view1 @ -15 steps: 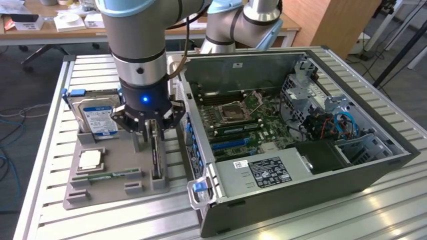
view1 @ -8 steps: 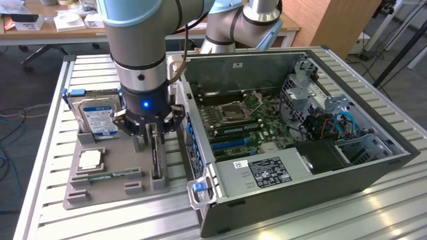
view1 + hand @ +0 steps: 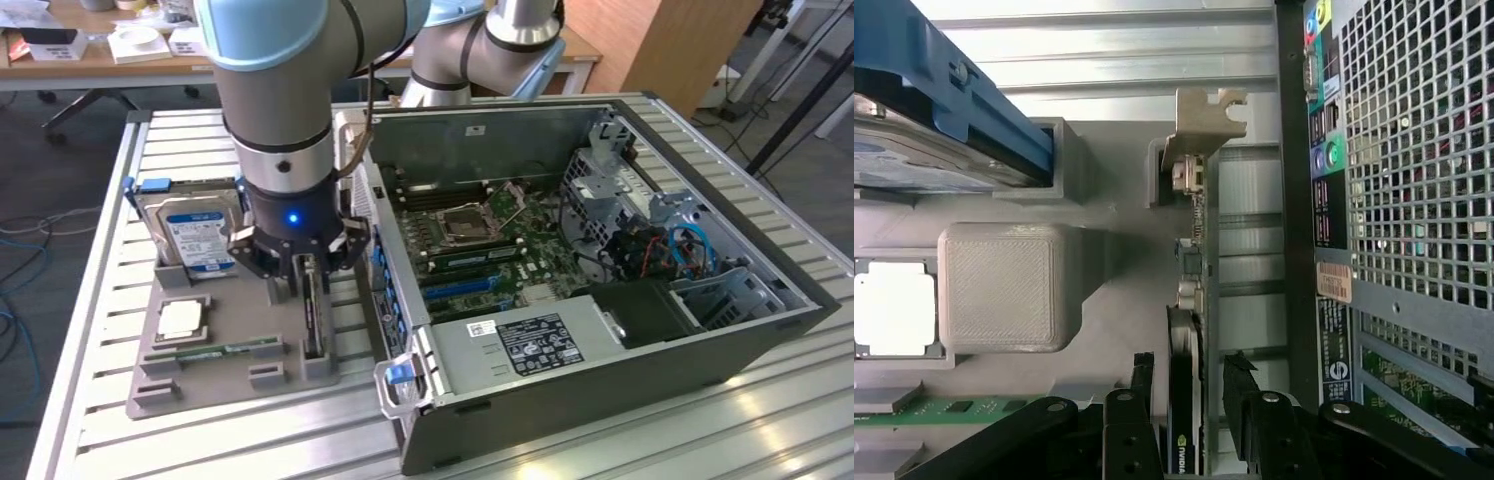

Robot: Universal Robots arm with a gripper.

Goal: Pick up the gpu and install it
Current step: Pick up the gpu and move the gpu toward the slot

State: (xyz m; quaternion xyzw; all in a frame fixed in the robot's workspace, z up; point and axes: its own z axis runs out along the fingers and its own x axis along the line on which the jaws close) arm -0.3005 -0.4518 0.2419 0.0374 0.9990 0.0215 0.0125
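Gpu [image 3: 1185, 400] on edge between parted fingers [image 3: 1142, 400] — not gripped.

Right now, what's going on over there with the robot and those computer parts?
A robot arm holds its claw low over the gpu, which stands on edge in a slot of the grey parts tray. The claw is open, with one finger on each side of the card, not gripping it. The card is not yet in the open computer case beside the tray. A hard drive also stands in the tray.
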